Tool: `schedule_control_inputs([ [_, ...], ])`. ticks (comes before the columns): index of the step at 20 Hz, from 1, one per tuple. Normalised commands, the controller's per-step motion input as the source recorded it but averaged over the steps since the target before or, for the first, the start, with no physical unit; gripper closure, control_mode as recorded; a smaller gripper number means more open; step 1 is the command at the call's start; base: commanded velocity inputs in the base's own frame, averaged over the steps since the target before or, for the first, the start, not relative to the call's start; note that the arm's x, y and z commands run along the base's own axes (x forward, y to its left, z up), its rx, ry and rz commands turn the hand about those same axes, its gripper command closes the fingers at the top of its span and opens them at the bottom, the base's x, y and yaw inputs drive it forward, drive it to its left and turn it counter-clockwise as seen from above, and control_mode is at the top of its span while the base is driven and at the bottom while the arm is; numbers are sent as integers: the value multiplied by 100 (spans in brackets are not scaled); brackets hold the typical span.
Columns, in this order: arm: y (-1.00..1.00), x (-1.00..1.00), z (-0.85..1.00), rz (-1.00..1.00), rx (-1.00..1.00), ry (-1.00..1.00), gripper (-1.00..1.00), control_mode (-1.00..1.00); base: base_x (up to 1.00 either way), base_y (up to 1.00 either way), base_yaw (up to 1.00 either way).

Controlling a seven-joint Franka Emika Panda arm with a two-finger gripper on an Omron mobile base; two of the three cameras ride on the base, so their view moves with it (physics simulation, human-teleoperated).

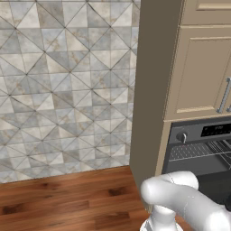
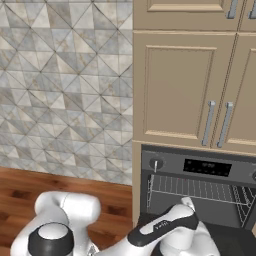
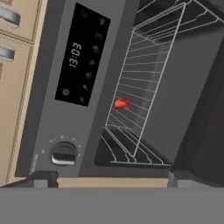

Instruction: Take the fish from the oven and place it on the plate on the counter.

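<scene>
The digital display (image 3: 83, 54) on the black built-in oven's (image 2: 200, 192) grey control strip reads 13:03 in pale digits, with a round knob (image 3: 64, 153) farther along the strip. The white arm (image 2: 165, 225) reaches low towards the open oven cavity. Its two-finger gripper (image 3: 111, 178) points into the cavity, dark tips spread wide with nothing between them. The tiny red-orange fish (image 3: 123, 103) lies on a metal wire rack (image 3: 148, 83) inside the oven, near the rack's edge closest to the control strip. Beige cabinet doors (image 2: 182, 85) with metal handles sit above the oven; a grey triangle-patterned tiled wall (image 1: 63, 85) meets a reddish wood plank floor (image 1: 67, 203).
</scene>
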Motion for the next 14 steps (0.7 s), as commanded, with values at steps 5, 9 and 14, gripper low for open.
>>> schedule_control_inputs([
  [5,0,15,-17,33,3,-5,-100,-100,0,0,0],
  [9,0,24,-4,23,1,0,-100,-100,0,0,0],
  [14,0,39,-4,9,0,0,-100,-100,0,0,0],
])
